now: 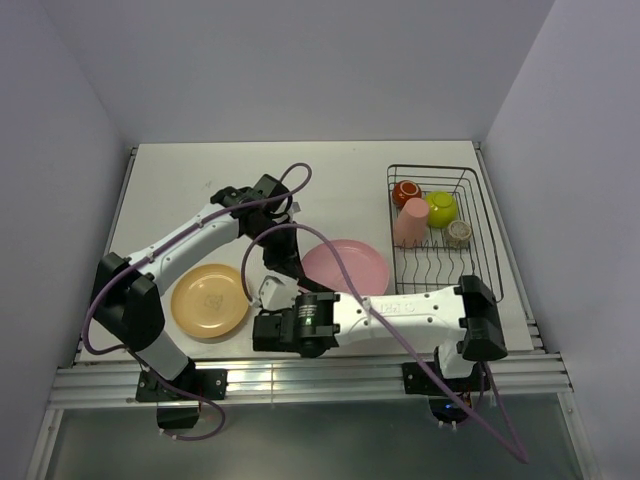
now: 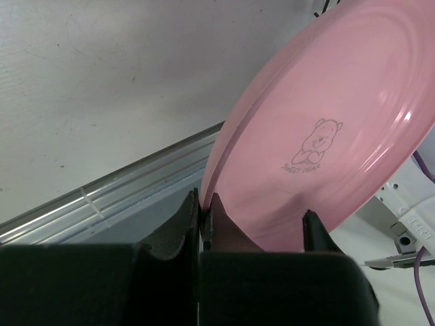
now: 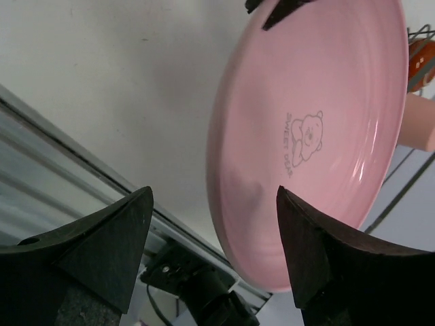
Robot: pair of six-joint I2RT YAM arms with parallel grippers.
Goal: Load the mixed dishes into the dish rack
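The pink plate (image 1: 350,268) is tilted on edge above the table, to the left of the black wire dish rack (image 1: 482,228). My left gripper (image 1: 290,262) is shut on its left rim; in the left wrist view the fingertips (image 2: 204,200) pinch the rim of the plate (image 2: 326,129). My right gripper (image 1: 268,300) is open just below and left of the plate. In the right wrist view the plate's (image 3: 319,129) lower edge sits beyond the wide gap between its jaws (image 3: 214,197), not touching. The pale orange plate (image 1: 208,298) lies flat at the front left.
In the rack stand the dark red-brown mug (image 1: 405,192), lime-green bowl (image 1: 441,207), salmon tumbler (image 1: 411,222) and small grey-beige cup (image 1: 458,233). A metal rail (image 1: 300,378) runs along the near table edge. Purple cables loop over both arms.
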